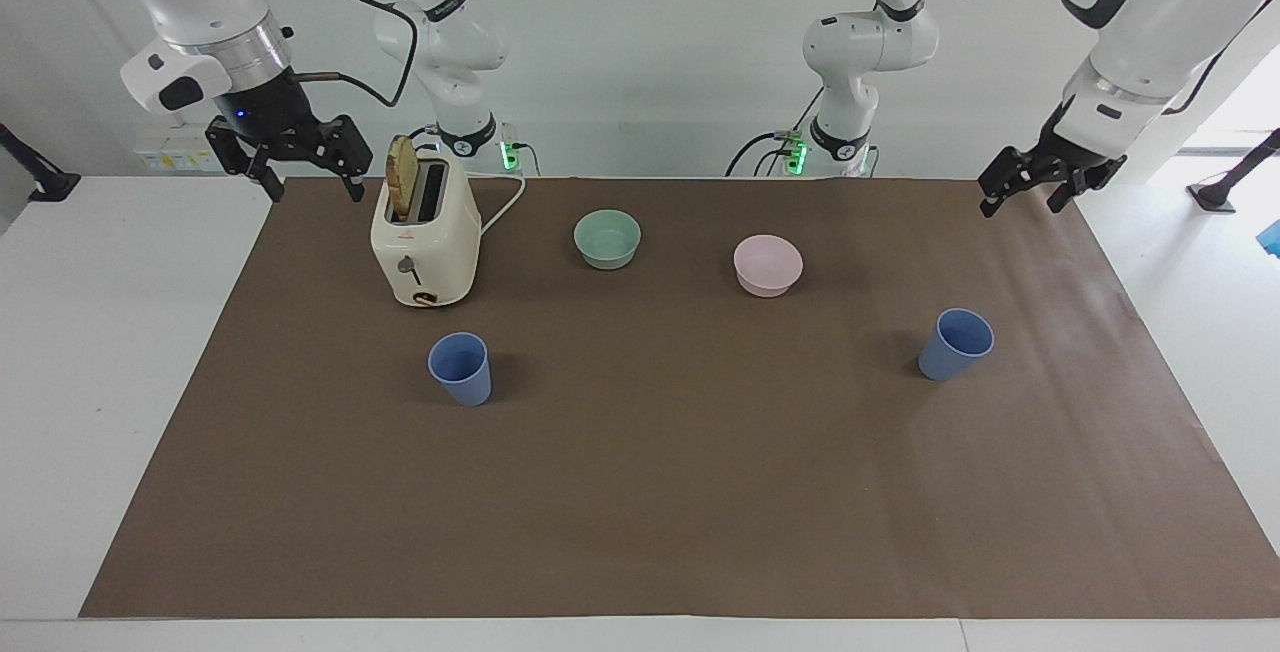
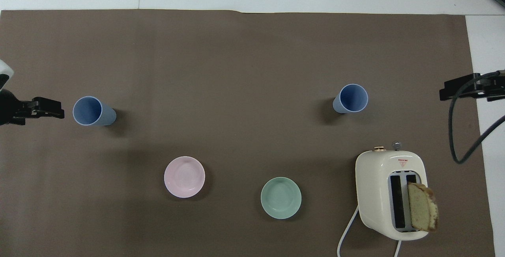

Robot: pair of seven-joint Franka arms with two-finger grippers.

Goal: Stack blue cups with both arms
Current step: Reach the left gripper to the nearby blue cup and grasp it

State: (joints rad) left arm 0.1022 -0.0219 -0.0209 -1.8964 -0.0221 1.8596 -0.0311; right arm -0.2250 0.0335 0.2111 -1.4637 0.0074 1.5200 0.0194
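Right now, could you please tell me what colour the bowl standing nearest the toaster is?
The bowl beside the toaster is mint green, clearest in the overhead view.

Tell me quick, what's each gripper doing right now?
Left gripper: open, empty, over the table edge at its own end, beside a blue cup.
Right gripper: open, empty, hovering beside the cream plastic toaster.

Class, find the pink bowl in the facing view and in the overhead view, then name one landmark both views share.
Facing view: the pink bowl sits in the upper middle, right of the green bowl.
Overhead view: the pink bowl sits in the lower part, left of the green bowl.
Shared landmark: the cream toaster holding a slice of bread, beside the green bowl.
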